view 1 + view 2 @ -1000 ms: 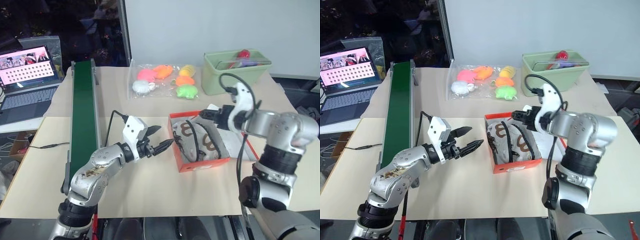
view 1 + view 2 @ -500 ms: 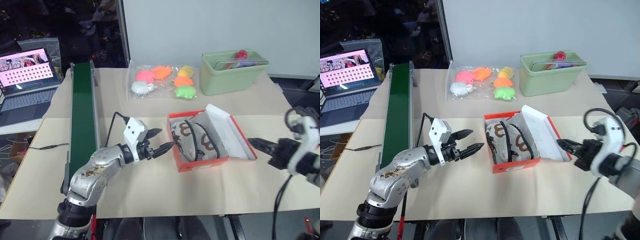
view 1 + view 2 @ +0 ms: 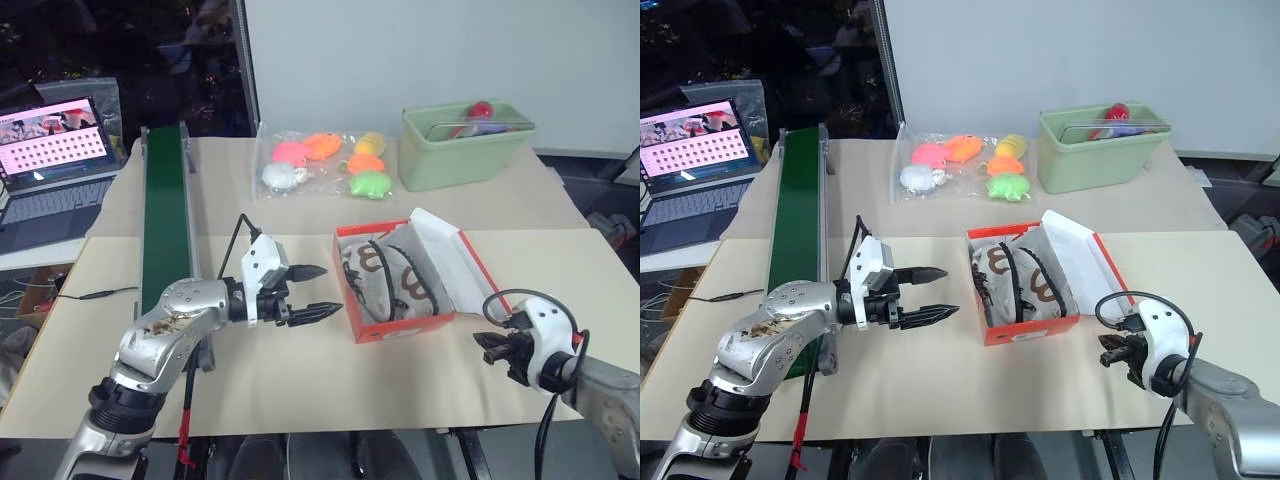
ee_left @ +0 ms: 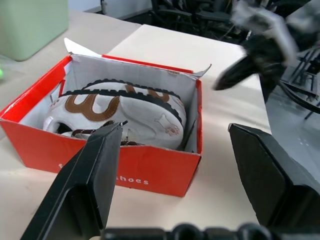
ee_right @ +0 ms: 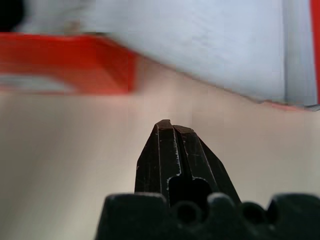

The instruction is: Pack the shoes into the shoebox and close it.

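The red-orange shoebox [image 3: 398, 326] stands open mid-table, its lid [image 3: 447, 262] leaning out to the right with the white inside showing. The white shoes [image 3: 386, 281] with brown markings and dark laces lie inside it, seen close up in the left wrist view as the shoes [image 4: 125, 107]. My left gripper [image 3: 323, 290] hovers open just left of the box, pointing at its left wall, with nothing between its fingers. Near the table's front edge, right of the box and apart from it, my right gripper [image 3: 484, 346] is shut and empty; its fingers [image 5: 172, 137] are pressed together.
A green conveyor belt [image 3: 165, 215] runs along the left side, with a laptop [image 3: 55, 140] beyond it. A clear bag of soft toys [image 3: 325, 160] and a light-green bin [image 3: 465, 145] sit at the back.
My right arm left the far side of the box, swung down and back to the near right of the table, and its gripper shut. The lid now leans open. My left wrist turned slightly.
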Robot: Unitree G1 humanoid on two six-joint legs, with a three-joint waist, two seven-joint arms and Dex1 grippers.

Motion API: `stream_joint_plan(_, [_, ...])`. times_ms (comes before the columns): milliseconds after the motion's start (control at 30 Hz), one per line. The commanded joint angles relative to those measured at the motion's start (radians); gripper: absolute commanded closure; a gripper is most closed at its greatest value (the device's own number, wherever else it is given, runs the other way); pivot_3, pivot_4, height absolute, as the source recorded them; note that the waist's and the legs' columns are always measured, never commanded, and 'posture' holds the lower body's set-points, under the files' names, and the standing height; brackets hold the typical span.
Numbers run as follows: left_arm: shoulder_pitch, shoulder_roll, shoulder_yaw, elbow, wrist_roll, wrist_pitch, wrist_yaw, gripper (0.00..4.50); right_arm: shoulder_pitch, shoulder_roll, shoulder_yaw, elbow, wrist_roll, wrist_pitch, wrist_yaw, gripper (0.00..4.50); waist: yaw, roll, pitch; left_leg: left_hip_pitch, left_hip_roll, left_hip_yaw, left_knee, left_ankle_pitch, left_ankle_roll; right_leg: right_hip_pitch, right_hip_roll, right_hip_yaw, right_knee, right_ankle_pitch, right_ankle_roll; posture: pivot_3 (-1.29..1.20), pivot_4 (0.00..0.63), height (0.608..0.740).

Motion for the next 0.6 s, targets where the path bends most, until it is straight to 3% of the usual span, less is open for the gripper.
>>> stream_joint_plan(33, [-0.030,-0.020,0.000,-0.002,0.010,-0.025,0.009,0.89,-0.048,0.047,0.019,0.061,-0.073,-0.093,-0.087,4.46,0.001,0.000,0.000,-0.001,0.000,0.000,0.000,0.000,0.000,0.000,0.000,0.000,0.000,0.001,-0.001,0.00,0.150,0.729])
stream_joint_plan(200, [-0.030,-0.057,-0.018,-0.039,0.009,-0.006,0.042,0.89,-0.106,0.149,0.059,0.192,-0.164,-0.176,-0.221,4.46,0.001,0.000,0.000,-0.001,0.000,0.000,0.000,0.000,0.000,-0.001,0.000,0.000,0.000,0.002,-0.003,0.00,0.150,0.729])
stream_joint_plan(400, [-0.021,-0.060,-0.016,-0.055,0.004,0.004,0.057,0.89,-0.185,0.319,-0.085,0.269,-0.110,-0.223,-0.354,4.46,-0.002,0.000,-0.001,0.000,0.000,0.000,0.000,0.000,0.000,0.000,-0.001,0.000,0.001,0.002,-0.004,0.00,0.150,0.729])
stream_joint_plan(533, [-0.013,-0.066,-0.020,-0.063,0.004,0.007,0.073,0.89,-0.333,0.586,-0.384,0.298,0.230,-0.347,-0.489,4.46,-0.007,0.000,-0.001,0.000,0.001,0.000,0.000,0.000,0.000,-0.001,0.000,0.000,0.002,0.003,-0.004,0.00,0.150,0.729])
stream_joint_plan(600, [-0.011,-0.068,-0.021,-0.066,0.003,0.010,0.077,0.89,-0.369,0.661,-0.446,0.285,0.356,-0.378,-0.501,4.46,-0.007,0.001,0.000,0.000,0.000,0.000,0.000,0.000,0.000,-0.001,0.000,0.001,0.003,0.003,-0.004,0.00,0.150,0.729])
